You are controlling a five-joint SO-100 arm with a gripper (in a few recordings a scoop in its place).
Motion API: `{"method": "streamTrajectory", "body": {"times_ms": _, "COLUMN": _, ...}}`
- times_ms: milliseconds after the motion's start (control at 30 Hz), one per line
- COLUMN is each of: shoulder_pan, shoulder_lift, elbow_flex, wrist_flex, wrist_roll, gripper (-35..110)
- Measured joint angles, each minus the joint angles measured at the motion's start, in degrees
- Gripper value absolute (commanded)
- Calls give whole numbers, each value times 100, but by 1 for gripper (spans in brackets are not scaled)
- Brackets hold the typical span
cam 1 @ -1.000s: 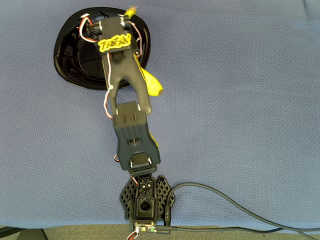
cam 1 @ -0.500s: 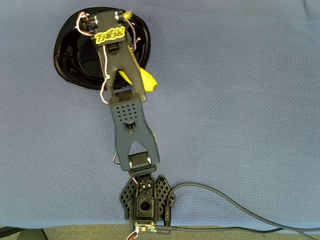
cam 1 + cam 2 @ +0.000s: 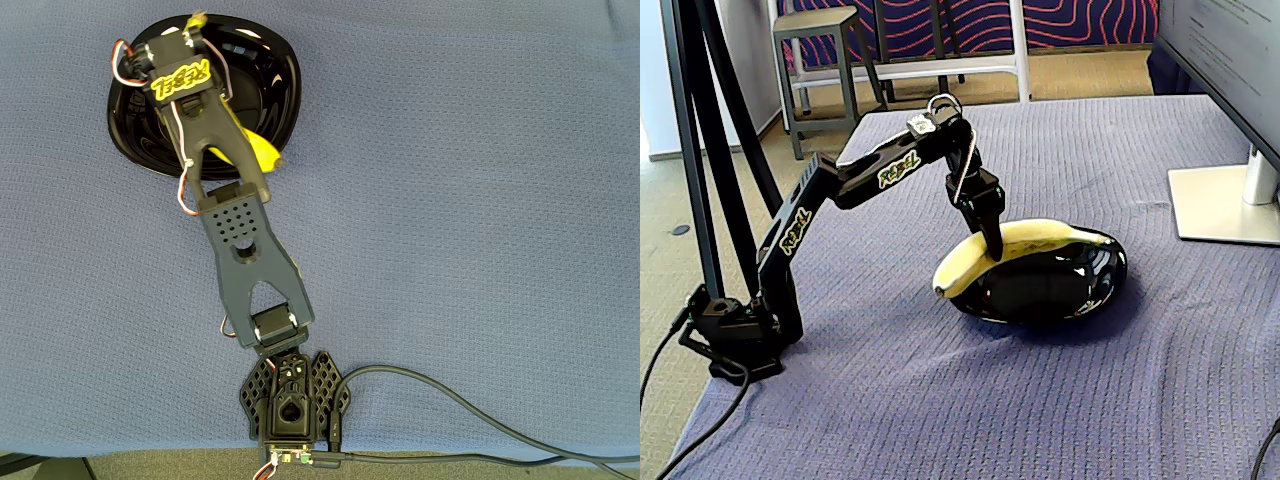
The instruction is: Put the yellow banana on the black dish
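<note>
Yellow banana (image 3: 1025, 243) is gripped near its middle by the gripper (image 3: 992, 240) fingers and held lengthwise over the black dish (image 3: 1060, 285), one end projecting past the rim.

the overhead view looks straight down on the blue cloth-covered table (image 3: 480, 200), with the arm's base (image 3: 290, 400) at the bottom edge and the black dish (image 3: 285, 85) near the top left. the fixed view stands low at the table's side, nearer, looking across it toward a stool (image 3: 820, 60) and a monitor stand (image 3: 1230, 200) at right. here the base (image 3: 735, 335) sits at left. both views share the arm, the black dish (image 3: 1080, 275) and the yellow banana (image 3: 1040, 238) (image 3: 255, 150).
</note>
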Motion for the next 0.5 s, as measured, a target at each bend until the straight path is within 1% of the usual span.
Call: {"method": "streamTrajectory", "body": {"times_ms": 500, "shoulder_pan": -35, "shoulder_lift": -483, "elbow_flex": -149, "wrist_flex": -299, "wrist_roll": -26, "gripper": 0}}
